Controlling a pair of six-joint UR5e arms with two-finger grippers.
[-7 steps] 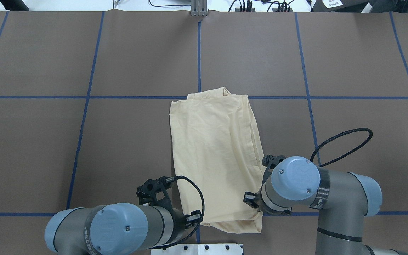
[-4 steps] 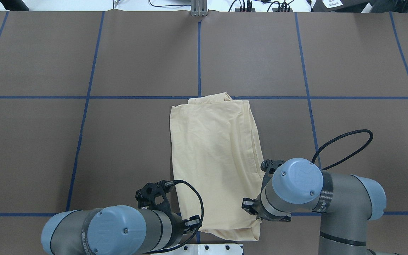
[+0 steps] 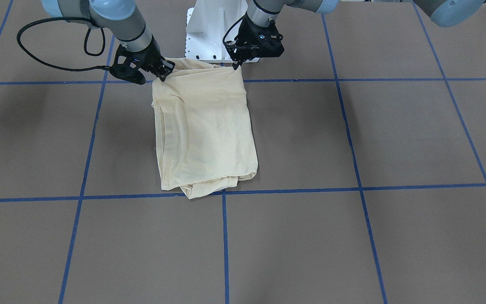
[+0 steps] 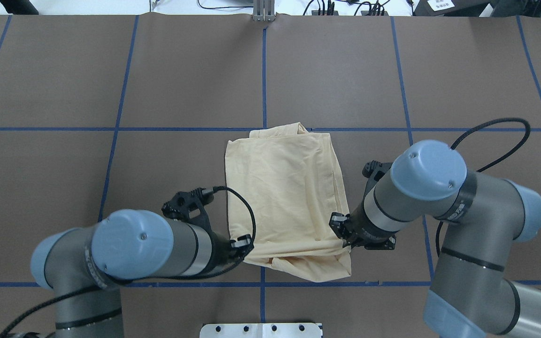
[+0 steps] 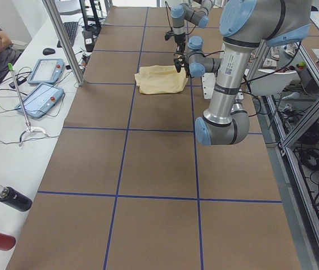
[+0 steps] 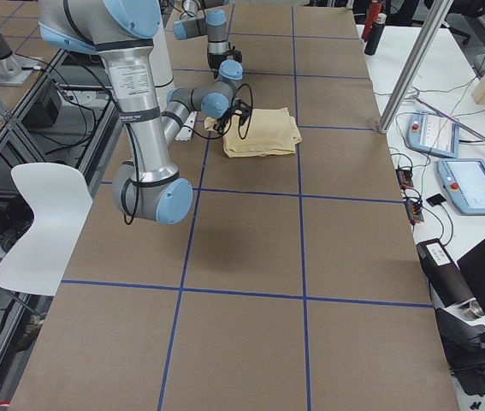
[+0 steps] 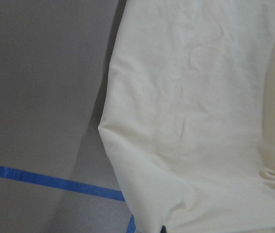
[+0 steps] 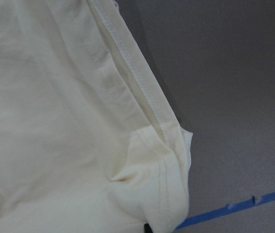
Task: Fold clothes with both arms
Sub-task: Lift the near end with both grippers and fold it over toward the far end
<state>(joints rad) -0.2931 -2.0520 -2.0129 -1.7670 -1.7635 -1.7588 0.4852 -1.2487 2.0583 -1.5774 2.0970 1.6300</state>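
Drawn forward since before, the cream T-shirt (image 3: 205, 126) has its near hem between left pincer (image 3: 235, 65) and right pincer (image 3: 165, 74), both clamped on it.

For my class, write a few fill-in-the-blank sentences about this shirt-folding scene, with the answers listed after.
The T-shirt lies on a brown table gridded with ___ tape.
The left gripper and the right gripper each pinch one ___ of the T-shirt.
Both held corners are at the end nearest the robot's ___ pedestal.
Answers: blue; corner; white.
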